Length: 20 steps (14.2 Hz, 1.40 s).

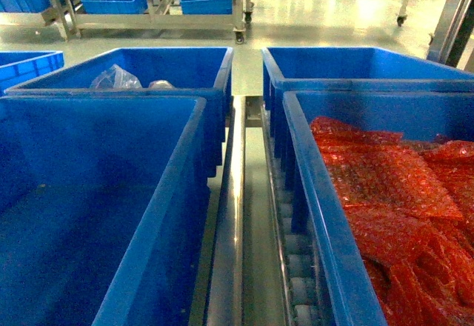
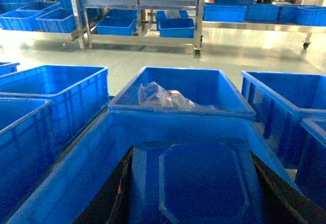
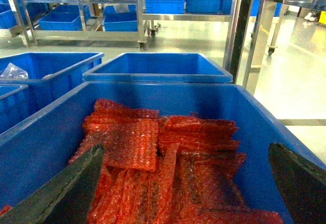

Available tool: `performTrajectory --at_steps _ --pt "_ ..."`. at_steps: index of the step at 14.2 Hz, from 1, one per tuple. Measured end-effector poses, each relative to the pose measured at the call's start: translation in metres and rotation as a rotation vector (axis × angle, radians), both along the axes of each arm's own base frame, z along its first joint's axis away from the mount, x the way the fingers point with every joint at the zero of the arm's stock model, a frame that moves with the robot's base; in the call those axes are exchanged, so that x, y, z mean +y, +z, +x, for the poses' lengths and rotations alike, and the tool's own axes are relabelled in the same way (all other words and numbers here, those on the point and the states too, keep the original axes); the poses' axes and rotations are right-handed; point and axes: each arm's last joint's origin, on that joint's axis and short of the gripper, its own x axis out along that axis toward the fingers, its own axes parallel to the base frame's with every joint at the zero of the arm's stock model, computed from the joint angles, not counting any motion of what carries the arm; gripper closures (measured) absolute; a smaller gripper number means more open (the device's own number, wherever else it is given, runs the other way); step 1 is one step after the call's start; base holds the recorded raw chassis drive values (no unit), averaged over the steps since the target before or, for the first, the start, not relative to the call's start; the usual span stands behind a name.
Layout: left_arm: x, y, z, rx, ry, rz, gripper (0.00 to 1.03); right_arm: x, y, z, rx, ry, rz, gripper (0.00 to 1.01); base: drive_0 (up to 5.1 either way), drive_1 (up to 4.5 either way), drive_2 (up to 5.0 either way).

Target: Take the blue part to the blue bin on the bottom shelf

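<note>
Left hand (image 2: 196, 193) clamping blue part (image 2: 198, 183), hovering over near-left blue bin (image 1: 111, 207). Right hand (image 3: 183, 193) fingers spread apart, hanging above bin of red bubble wrap (image 3: 168, 163).

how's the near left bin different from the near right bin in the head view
The near left bin shows only bare blue walls and floor in the head view; the near right bin is heaped with red bubble-wrap bags. In the wrist views, a blue moulded part sits in front of the left bin's interior, while the right gripper stands open over the red bags. Both are deep blue plastic bins, side by side.
</note>
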Motion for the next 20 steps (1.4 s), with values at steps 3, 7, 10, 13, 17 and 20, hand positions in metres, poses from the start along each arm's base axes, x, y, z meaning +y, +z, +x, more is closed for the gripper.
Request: performTrajectory --at_steps 3,7,10,13,17,20 --pt "0.0 0.0 0.0 0.0 0.0 0.0 0.59 0.0 0.0 0.0 0.0 0.0 0.0 0.03 0.0 0.0 0.0" --pt "0.0 0.0 0.0 0.0 0.0 0.0 0.59 0.0 0.0 0.0 0.0 0.0 0.0 0.03 0.0 0.0 0.0" --pt "0.0 0.0 0.0 0.0 0.0 0.0 0.59 0.0 0.0 0.0 0.0 0.0 0.0 0.03 0.0 0.0 0.0" --pt "0.0 0.0 0.0 0.0 0.0 0.0 0.59 0.0 0.0 0.0 0.0 0.0 0.0 0.03 0.0 0.0 0.0" --pt "0.0 0.0 0.0 0.0 0.0 0.0 0.59 0.0 0.0 0.0 0.0 0.0 0.0 0.03 0.0 0.0 0.0" --pt "0.0 0.0 0.0 0.0 0.0 0.0 0.59 0.0 0.0 0.0 0.0 0.0 0.0 0.03 0.0 0.0 0.0"
